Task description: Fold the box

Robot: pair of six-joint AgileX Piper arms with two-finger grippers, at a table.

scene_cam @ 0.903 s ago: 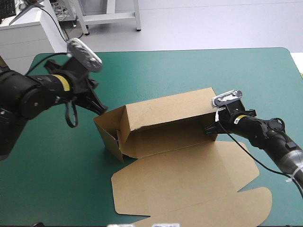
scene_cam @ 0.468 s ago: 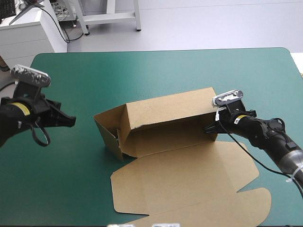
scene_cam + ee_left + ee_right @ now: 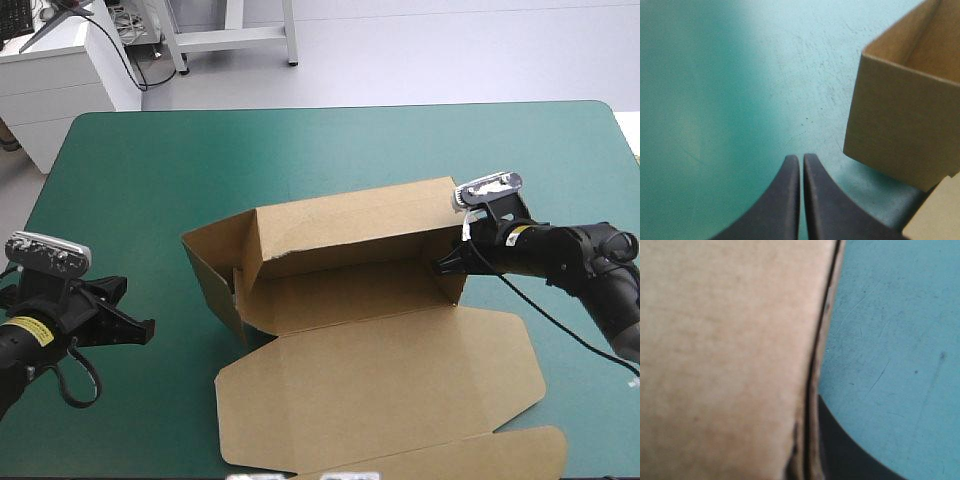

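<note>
**L hand (image 3: 140, 330) backs off the box (image 3: 350, 250); R hand (image 3: 445, 265) keeps its pinch**

The box sits mid-bench (image 3: 300, 150), with its back wall and 9 o'clock end wall raised and the lid (image 3: 380, 390) flat toward 6 o'clock. Just before, the L hand was at the box's 9 o'clock end. It has since pulled back to approx. 8 o'clock, near the bench's front-left edge and well apart from the board, fingers closed tip to tip on nothing. The R hand, at the 3 o'clock end, stays clamped on that end wall, with the board edge between its fingers. The box has shifted a little meanwhile. The 9 o'clock wall now stands unheld. Reading: the L hand's step at that end looks done, but the fold is only part-way, with the walls up and the lid not yet worked.
</note>
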